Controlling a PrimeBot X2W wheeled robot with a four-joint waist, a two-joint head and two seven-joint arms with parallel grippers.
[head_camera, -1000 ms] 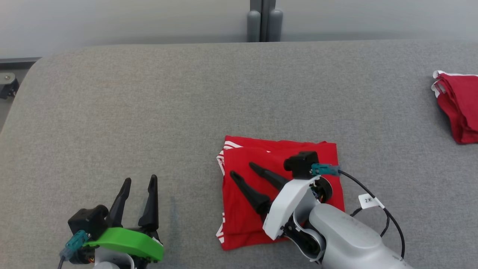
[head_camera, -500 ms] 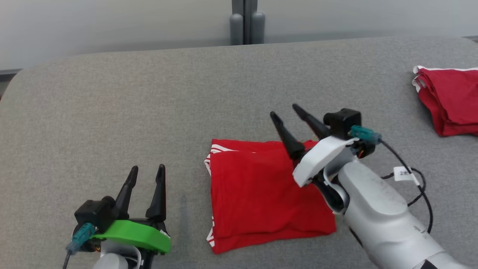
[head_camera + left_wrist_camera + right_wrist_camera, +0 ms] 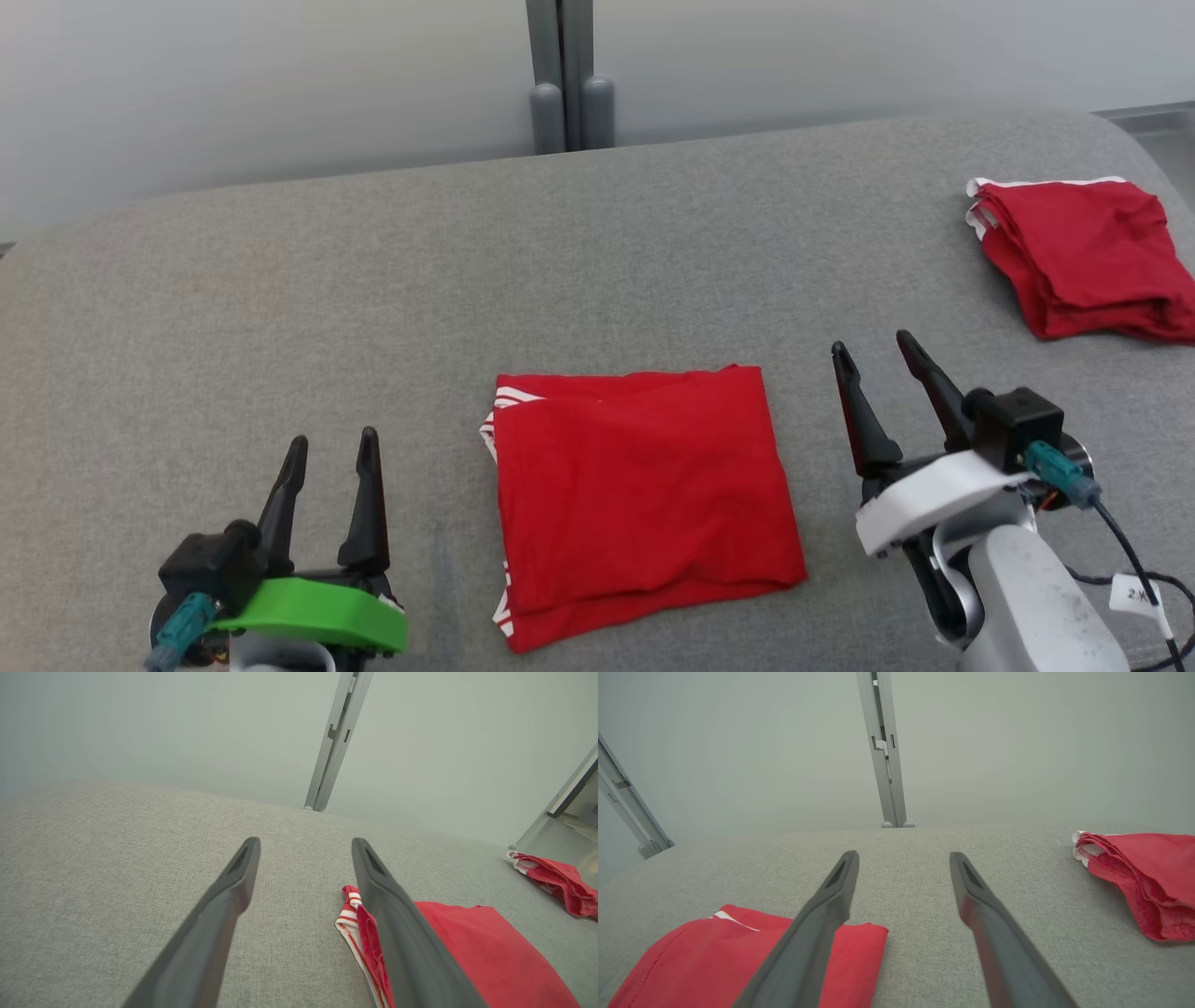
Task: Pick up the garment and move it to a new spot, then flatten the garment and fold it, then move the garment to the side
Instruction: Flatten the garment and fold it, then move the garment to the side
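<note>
At the lower left of the grey padded table (image 3: 280,280), the left gripper (image 3: 332,439) rests with its two dark fingers spread wide and nothing between them. It is well clear of any cloth, fingers pointing away from the robot.

To its right, in the middle of the table near the front edge, the red garment (image 3: 644,495) lies folded into a rough square. White striped trim pokes out along its left edge. A lower layer shows beneath the top one along the near edge, so the fold looks loose rather than crisp.

Just beside the garment's right edge, but not touching it, the right gripper (image 3: 871,343) hovers with its fingers fully apart and empty. A cable trails from its wrist.

Far to the right, near the table's rounded corner, a second folded red garment (image 3: 1083,252) sits on its own.

The folding looks finished, which leaves the move to the side, and that is where the trouble lies. A pinch that catches only the top layer would probably peel the fold open as the garment lifts. Dragging the garment instead of lifting it could rumple it, since the table covering looks grippy. If it goes rightward, it may land on the other garment and disturb it, or overhang the curved corner and slide off. The trailing cable could also brush the cloth.
</note>
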